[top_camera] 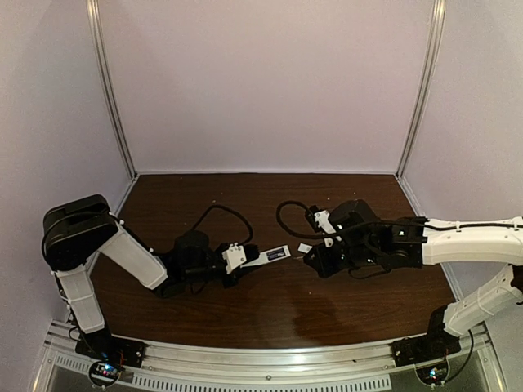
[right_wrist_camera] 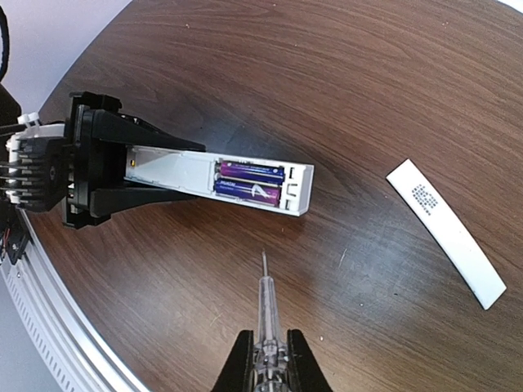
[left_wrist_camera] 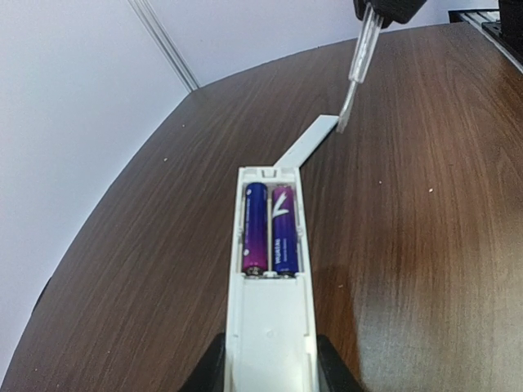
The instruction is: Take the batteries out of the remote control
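Two purple-blue batteries fill the uncovered white remote control.

The top view looks down from high behind the robot, far off, taking in the whole bench. The left wrist view runs low and close along the remote control. The right wrist view looks steeply down, close. All three share the remote control; both wrist views share the screwdriver.

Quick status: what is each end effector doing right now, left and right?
Left end effector: closed, holding the remote by one end.
Right end effector: closed, holding the screwdriver by its handle.
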`<state>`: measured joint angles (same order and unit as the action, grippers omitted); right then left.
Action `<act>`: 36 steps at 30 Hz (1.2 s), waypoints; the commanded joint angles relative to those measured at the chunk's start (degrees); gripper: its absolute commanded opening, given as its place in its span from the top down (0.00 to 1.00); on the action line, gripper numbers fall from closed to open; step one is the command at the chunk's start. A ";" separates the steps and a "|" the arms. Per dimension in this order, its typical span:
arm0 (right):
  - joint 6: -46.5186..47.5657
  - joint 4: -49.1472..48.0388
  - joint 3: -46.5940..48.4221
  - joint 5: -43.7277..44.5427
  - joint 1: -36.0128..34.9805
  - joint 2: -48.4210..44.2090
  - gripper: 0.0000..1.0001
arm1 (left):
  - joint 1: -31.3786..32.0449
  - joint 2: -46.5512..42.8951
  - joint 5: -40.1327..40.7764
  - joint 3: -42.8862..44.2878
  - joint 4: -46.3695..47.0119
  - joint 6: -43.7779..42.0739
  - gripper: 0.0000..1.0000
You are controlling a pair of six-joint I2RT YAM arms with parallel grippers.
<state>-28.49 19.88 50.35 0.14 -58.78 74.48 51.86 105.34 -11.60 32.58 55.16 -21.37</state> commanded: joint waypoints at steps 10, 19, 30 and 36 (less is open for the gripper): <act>-1.69 -4.55 2.94 3.12 -0.47 5.66 1.00 | 0.26 1.14 -0.09 1.30 -0.67 -1.00 1.00; -2.78 -4.01 3.88 5.82 -0.52 6.98 1.00 | 0.58 1.96 -1.04 1.18 -0.66 -2.10 1.00; -3.37 -4.57 3.45 6.40 -0.45 7.34 1.00 | 0.75 2.41 -3.69 0.95 -0.55 -2.92 1.00; -3.93 -4.78 2.94 6.53 -0.46 7.04 1.00 | 0.94 2.46 -3.51 1.07 -0.50 -2.89 1.00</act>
<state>-31.55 15.64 53.01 4.99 -58.92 81.10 52.29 107.15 -14.11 32.91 52.21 -23.66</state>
